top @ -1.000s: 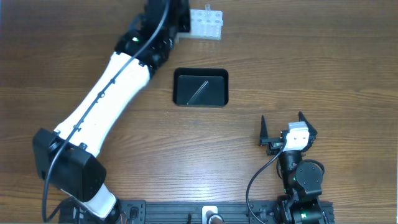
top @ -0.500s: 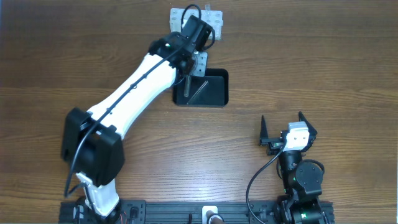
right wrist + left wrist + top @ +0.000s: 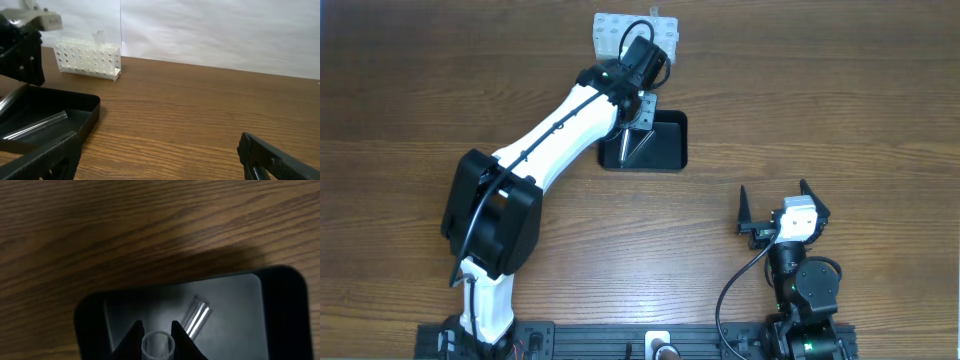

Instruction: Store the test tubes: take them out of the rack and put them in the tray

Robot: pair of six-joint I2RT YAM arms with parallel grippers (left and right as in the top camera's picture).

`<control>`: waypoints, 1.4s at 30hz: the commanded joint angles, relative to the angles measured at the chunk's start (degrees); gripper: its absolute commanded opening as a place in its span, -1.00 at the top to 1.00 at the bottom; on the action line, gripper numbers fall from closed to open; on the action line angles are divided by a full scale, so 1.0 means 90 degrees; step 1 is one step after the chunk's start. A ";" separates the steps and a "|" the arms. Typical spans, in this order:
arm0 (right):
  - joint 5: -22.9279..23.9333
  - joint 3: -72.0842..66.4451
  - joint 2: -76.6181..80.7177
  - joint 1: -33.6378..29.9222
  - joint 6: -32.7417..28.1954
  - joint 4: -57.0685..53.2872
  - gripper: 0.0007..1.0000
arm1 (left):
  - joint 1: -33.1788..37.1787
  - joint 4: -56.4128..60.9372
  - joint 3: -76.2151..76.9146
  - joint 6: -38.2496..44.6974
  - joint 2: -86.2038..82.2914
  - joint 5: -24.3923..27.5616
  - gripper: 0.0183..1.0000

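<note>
A black tray (image 3: 672,142) sits at mid-table with one clear test tube (image 3: 196,315) lying in it. Behind it stands the white rack (image 3: 620,30), and one tube (image 3: 98,35) sticks up from it. My left gripper (image 3: 638,108) hangs over the tray (image 3: 235,300), shut on a slanted clear test tube (image 3: 158,347) whose open mouth shows between the fingers. In the right wrist view the lying tube (image 3: 35,125) rests in the tray (image 3: 87,107) before the rack (image 3: 87,60). My right gripper (image 3: 775,210) stands open near its base, with nothing between its fingers.
Bare wooden tabletop (image 3: 840,100) surrounds the tray and rack. The left arm's white link (image 3: 550,140) slants from the lower left up to the tray. A pale wall (image 3: 225,30) rises behind the table's far edge.
The left arm has swung from beside the rack to right over the tray, carrying the tube. The right arm has not moved.
</note>
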 commanded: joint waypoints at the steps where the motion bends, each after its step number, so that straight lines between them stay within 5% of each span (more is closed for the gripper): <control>1: 0.0080 -0.0032 -0.0005 -0.0017 -0.0007 -0.0010 -0.98 | 0.0121 0.0019 0.0095 -0.0070 0.0299 0.0039 0.95; 19: 0.0080 -0.0032 -0.0005 -0.0017 -0.0007 -0.0010 -0.98 | 0.0338 0.0015 0.0095 -0.0078 0.0459 0.0330 0.69; 28: 0.0080 -0.0032 -0.0005 -0.0017 -0.0007 -0.0010 -0.98 | 0.0338 0.0017 0.0095 -0.0095 0.0486 0.0325 0.31; 35: 0.0080 -0.0032 -0.0005 -0.0017 -0.0007 -0.0010 -0.98 | 0.0340 0.0177 0.0095 -0.0095 -0.0559 -0.0199 -0.35; 38: 0.0080 -0.0032 -0.0005 -0.0017 -0.0007 -0.0010 -0.98 | 0.0340 0.0614 0.0095 -0.0090 -0.1338 -0.0826 -1.00; 42: 0.0080 -0.0032 -0.0005 -0.0017 -0.0007 -0.0012 -0.98 | 0.0459 0.1297 0.0095 0.0544 -0.2402 -0.1299 -1.00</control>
